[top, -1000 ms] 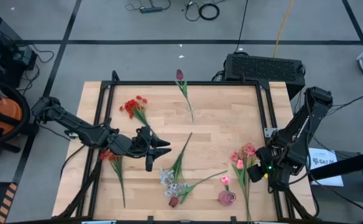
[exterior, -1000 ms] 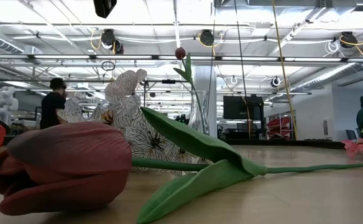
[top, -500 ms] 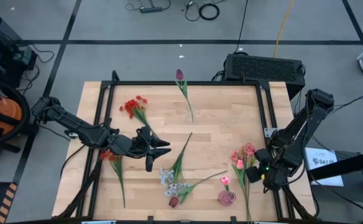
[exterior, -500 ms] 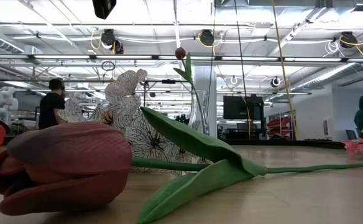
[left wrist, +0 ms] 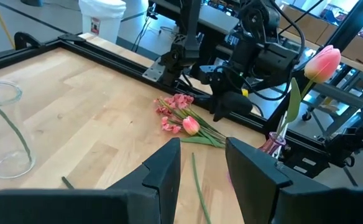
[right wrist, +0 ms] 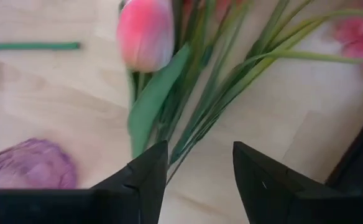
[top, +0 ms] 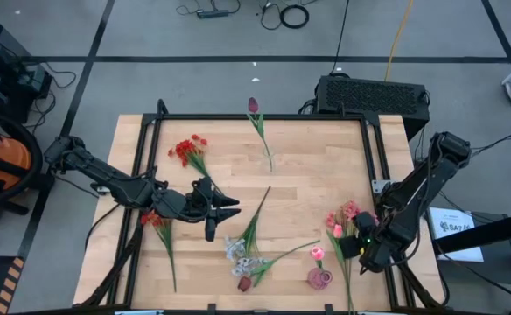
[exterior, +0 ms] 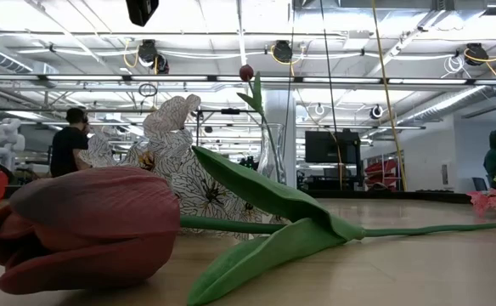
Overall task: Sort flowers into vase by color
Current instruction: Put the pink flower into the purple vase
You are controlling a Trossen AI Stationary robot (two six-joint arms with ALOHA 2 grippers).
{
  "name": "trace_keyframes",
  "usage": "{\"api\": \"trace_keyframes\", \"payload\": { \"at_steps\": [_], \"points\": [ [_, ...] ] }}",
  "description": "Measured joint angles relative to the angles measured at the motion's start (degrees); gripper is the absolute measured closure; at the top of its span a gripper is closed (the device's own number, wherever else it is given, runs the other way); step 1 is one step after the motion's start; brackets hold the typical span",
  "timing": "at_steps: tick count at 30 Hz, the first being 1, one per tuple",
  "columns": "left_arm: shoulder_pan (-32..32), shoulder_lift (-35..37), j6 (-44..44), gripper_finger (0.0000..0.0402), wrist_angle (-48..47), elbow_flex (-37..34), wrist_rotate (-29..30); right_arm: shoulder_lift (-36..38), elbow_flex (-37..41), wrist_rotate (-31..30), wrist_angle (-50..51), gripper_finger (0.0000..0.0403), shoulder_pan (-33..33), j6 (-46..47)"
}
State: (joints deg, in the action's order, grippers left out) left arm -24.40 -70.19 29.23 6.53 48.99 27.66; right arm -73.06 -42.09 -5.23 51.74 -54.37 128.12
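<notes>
My right gripper (top: 349,246) is open and low over the green stems (right wrist: 197,134) of the pink bunch (top: 341,220) near the table's right edge; in the right wrist view its fingers stand either side of those stems, just past a pink bud (right wrist: 145,32). The pink vase (top: 319,278) holds one pink tulip (top: 317,253). The clear vase (top: 269,159) holds a maroon tulip (top: 253,105). My left gripper (top: 227,208) hangs open at mid-table. Red clusters (top: 188,149), a red sprig (top: 156,219), white-grey sprays (top: 238,254) and a maroon tulip (exterior: 87,221) lie flat on the wood.
A black rail frame (top: 255,116) runs round the wooden top. The green stem (top: 257,214) of the maroon tulip on the wood lies mid-table. A black box (top: 374,94) stands beyond the far edge. People stand far off in the room (exterior: 68,136). Bare wood lies between the clear vase and the pink bunch.
My right gripper has moved toward the table's near edge and slightly left, coming down over the stems of the pink bunch. The flowers and the left arm have stayed where they were.
</notes>
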Motion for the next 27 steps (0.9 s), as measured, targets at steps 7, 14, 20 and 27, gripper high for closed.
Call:
{"api": "trace_keyframes", "payload": {
  "at_steps": [7,14,20,27],
  "points": [
    [0.01,0.0,-0.04,0.0268,-0.03,0.0,0.33,0.33,0.0,0.91,1.94,0.0231,0.18,0.21],
    [0.01,0.0,-0.09,0.0268,-0.24,0.0,0.33,0.01,0.02,-3.57,1.76,0.0231,0.41,-2.93],
    [0.02,0.0,-0.07,0.0268,-0.25,0.0,0.33,0.03,0.02,-3.74,0.9,0.0231,0.41,-5.95],
    [0.02,0.0,0.02,0.0268,-0.27,0.0,0.33,0.03,0.02,-3.64,1.27,0.0231,0.39,-5.78]
  ]
}}
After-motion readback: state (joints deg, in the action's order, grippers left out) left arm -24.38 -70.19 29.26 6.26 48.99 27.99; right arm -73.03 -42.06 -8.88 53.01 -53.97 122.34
